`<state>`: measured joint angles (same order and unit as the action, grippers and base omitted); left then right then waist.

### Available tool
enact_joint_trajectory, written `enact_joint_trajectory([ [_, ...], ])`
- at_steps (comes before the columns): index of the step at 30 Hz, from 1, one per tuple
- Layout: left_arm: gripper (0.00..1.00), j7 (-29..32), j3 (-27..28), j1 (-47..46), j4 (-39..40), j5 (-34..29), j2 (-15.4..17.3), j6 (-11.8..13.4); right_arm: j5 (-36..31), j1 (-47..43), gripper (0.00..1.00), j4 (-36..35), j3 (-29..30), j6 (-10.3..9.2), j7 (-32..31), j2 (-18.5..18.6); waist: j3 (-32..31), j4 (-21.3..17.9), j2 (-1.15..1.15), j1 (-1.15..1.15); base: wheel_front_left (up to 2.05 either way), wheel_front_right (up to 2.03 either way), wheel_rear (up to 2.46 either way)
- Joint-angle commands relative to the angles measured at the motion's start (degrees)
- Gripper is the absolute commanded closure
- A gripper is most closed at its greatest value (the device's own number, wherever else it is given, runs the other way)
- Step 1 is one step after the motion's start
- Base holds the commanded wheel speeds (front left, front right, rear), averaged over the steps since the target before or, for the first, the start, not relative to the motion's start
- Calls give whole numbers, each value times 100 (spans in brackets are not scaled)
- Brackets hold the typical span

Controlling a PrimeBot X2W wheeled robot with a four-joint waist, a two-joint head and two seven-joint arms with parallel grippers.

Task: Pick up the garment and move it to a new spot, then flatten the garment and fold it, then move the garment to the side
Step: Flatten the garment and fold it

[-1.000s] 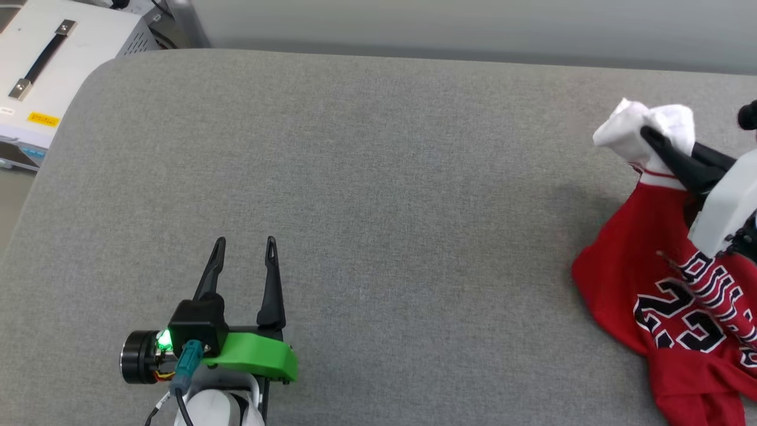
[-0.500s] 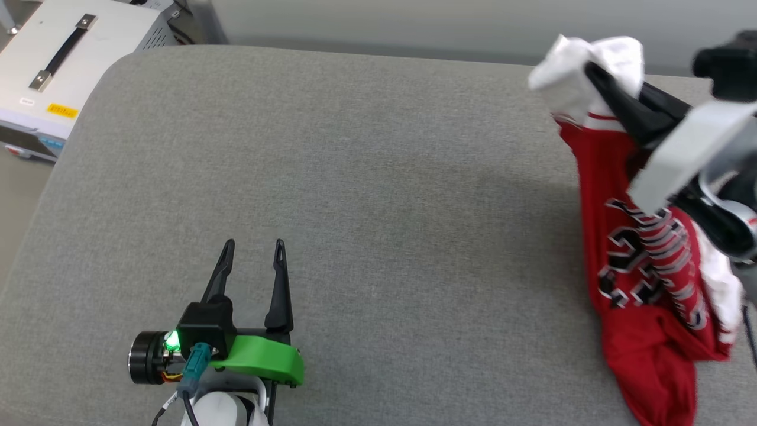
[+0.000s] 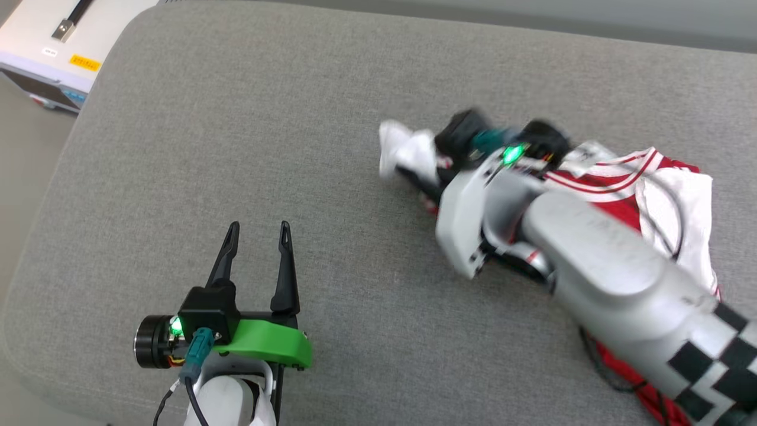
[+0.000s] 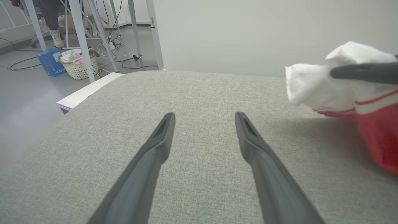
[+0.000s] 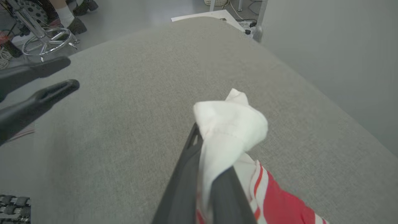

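The garment (image 3: 662,177), a red jersey with white sleeves and striped trim, hangs bunched behind my right arm, right of the middle of the grey padded surface (image 3: 295,118). My right gripper (image 3: 408,171) is shut on a white sleeve. In the right wrist view its gripper (image 5: 202,138) pinches the white cloth of the garment (image 5: 231,127), red fabric trailing below. My left gripper (image 3: 259,228) stands open and empty near the front left. The left wrist view shows its gripper (image 4: 204,115) over bare surface, the garment (image 4: 314,84) to the right and off the surface.
A white equipment case (image 3: 47,41) stands beyond the surface's far left corner. Past the far edge are white table legs (image 4: 79,34), a laundry basket (image 4: 79,63) and a blue box (image 4: 49,63). A chair base (image 5: 46,40) and a person's feet (image 5: 71,18) are on the floor.
My right arm has swung left, carrying the garment by its sleeve from the right edge toward the middle. The head view has shifted. The left gripper has stayed put.
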<state>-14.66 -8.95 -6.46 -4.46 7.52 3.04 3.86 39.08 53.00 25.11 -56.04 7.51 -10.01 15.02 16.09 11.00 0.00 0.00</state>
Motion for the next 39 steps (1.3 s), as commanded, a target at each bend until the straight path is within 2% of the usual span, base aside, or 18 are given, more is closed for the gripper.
enact_joint_trajectory([
  [1,0,-34,-15,-108,17,53,-16,42,13,40,100,246,-270,-2,58,-124,131,94,0,0,0,0,0],
  [7,0,-34,-57,-195,-17,92,-16,79,382,-81,100,1161,-1346,-2,106,-498,221,124,0,0,0,0,0],
  [11,0,-34,-31,-219,-37,80,-16,84,667,-209,100,1445,-1650,-2,-205,-545,210,86,0,0,0,0,0],
  [12,0,-34,-21,-220,-44,73,-16,86,729,-226,91,1476,-1676,-2,-219,-542,193,66,0,0,0,0,0],
  [13,0,-34,-7,-215,-48,65,-16,88,773,-228,64,1485,-1692,-2,-190,-539,170,37,0,0,0,0,0],
  [14,0,-34,1,-209,-52,58,-16,85,797,-217,19,1482,-1700,-2,-123,-533,152,17,0,0,0,0,0],
  [15,0,-34,12,-199,-60,47,-16,80,819,-199,0,1468,-1708,-2,-7,-527,115,-11,0,0,0,0,0],
  [22,0,-34,97,-66,-44,-40,-16,66,834,-120,0,1029,-1721,-2,1168,-310,-184,-172,0,0,0,0,0],
  [25,0,-34,153,37,-9,-95,-16,54,822,-157,0,763,-1615,-2,1654,-59,-332,-258,0,0,0,0,0],
  [29,0,-34,242,159,44,-161,-16,38,709,-268,0,532,-1093,-2,2107,388,-491,-373,0,0,0,0,0],
  [34,0,-34,332,313,135,-233,-16,16,356,-574,0,253,-157,-2,2271,1049,-644,-520,0,0,0,0,0],
  [39,0,-34,374,417,203,-302,-16,-27,92,-972,0,-224,628,-2,1904,1657,-755,-626,0,0,0,0,0],
])
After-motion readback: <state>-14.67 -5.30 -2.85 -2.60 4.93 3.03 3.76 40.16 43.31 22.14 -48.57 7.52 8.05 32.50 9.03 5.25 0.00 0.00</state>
